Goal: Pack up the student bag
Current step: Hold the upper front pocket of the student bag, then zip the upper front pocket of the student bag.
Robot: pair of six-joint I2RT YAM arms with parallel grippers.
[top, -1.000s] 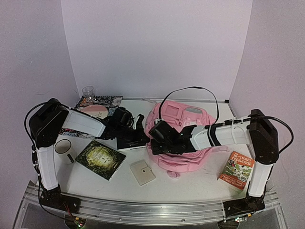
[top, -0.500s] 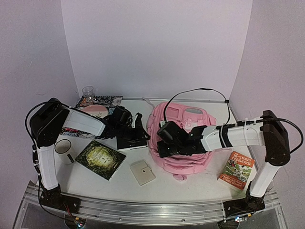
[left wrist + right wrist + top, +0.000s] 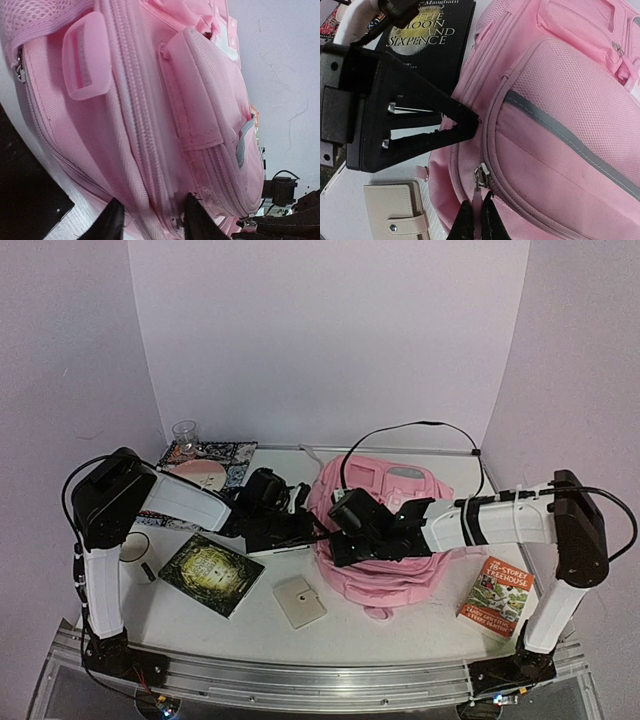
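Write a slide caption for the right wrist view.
Right pincer pinches a zipper pull on the pink student bag, beside a black book and cream wallet.

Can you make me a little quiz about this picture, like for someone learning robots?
1. True or false: the right fingers pinch a zip pull on the bag.
2. What colour is the wallet? A cream, B blue, C red.
3. Fill the gap: the left fingers, beside the bag, are ____ (open or shut).

Key: 1 true. 2 A. 3 open.
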